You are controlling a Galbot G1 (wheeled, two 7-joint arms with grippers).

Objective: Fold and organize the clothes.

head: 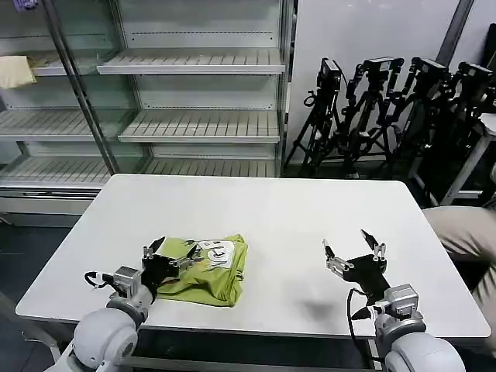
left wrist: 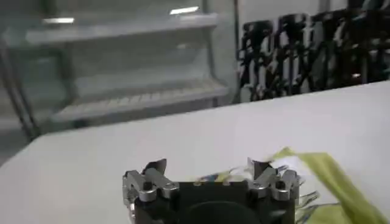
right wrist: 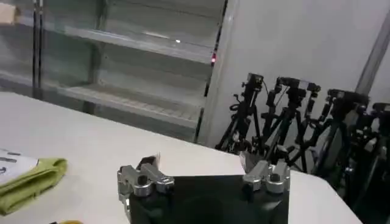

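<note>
Bright, even overhead light — faint shadows on the white table (head: 271, 225), left wrist view's shelving (left wrist: 140, 97) blurred.

Left grey arm low at the near left, its black hand (head: 167, 252) spread wide, right grey arm opposite, black hand (head: 355, 246) likewise spread, raised

You have bare table (head: 294, 209) all around the folded shirt (head: 213, 273); tripods (head: 387, 116) and shelves (head: 194, 124) stand behind.
</note>
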